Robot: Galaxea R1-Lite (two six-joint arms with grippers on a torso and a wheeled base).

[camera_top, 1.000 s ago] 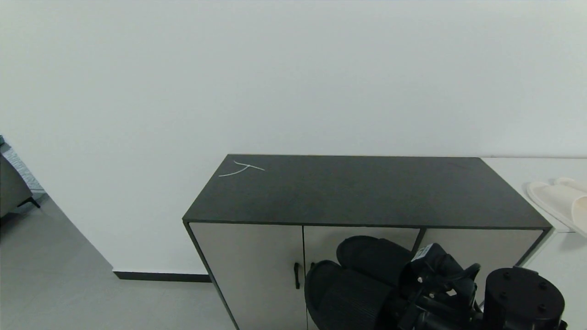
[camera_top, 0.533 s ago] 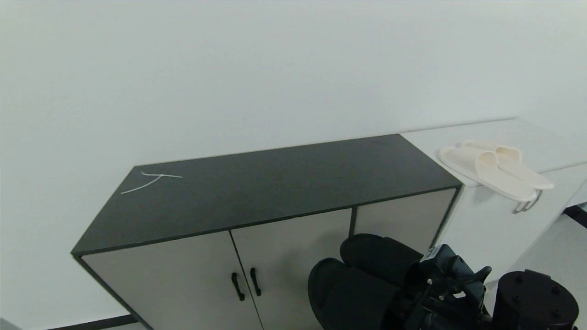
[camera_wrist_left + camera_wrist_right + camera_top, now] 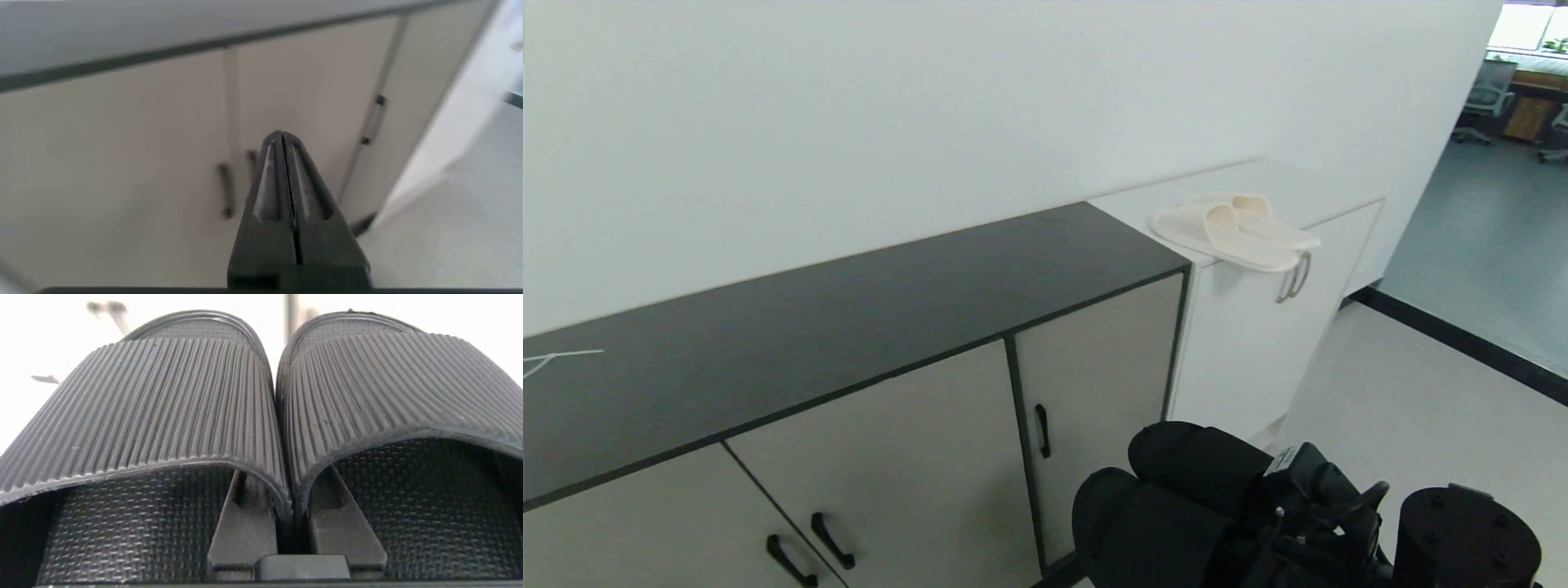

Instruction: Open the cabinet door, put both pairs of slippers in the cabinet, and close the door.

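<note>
Gripping the pair by their touching inner walls, the right claw (image 3: 288, 518) is clenched on the black slippers (image 3: 196, 400), one finger inside each shoe, and holds them low in front of the dark-topped cabinet (image 3: 849, 302). The left claw (image 3: 283, 163) is clenched on nothing, tips pressed together, and faces that cabinet's doors (image 3: 907, 441), all of which are shut. Nothing is stored yet, so the step in hand is most likely getting a door open while the black pair is carried. To do it well, the left claw should spread, close around one of the black handles (image 3: 1043, 430), and pull along the hinge's arc rather than straight back. Meanwhile the right arm should keep its squeeze firm and stay outside the door's swing. The white slippers (image 3: 1229, 233) lie side by side on the top surface of the white cabinet (image 3: 1250, 351), which stands just beside the dark-topped cabinet's far end. They overhang the front edge, above what look like two metal handles (image 3: 1294, 278). Counted: two black slippers, two white slippers, three doors on the dark-topped cabinet, three black handles.
</note>
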